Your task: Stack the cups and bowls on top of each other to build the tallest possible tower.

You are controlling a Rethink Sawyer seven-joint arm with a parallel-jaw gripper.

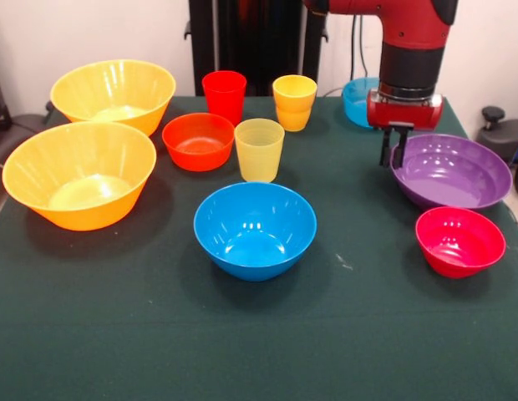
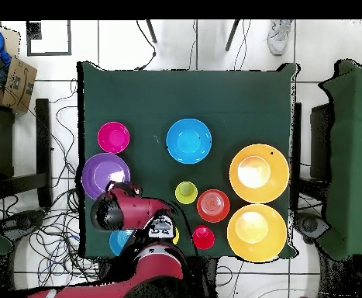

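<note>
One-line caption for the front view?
Tool hangs at the purple bowl rim; other bowls and cups sit unstacked.

robot lab: cloth-covered table (image 2: 238, 93), loose cables (image 2: 60, 143) across tiled floor (image 2: 122, 43)

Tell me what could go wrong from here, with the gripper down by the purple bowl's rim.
1. The gripper hangs right at the rim of the purple bowl; a slightly off descent could strike the rim and tip or shove the bowl instead of gripping it.
2. The pink-red bowl sits close beside the purple one, so a shoved purple bowl could knock it.
3. The light-blue bowl sits at the table's edge behind the arm; an arm swing might push it off.
</note>
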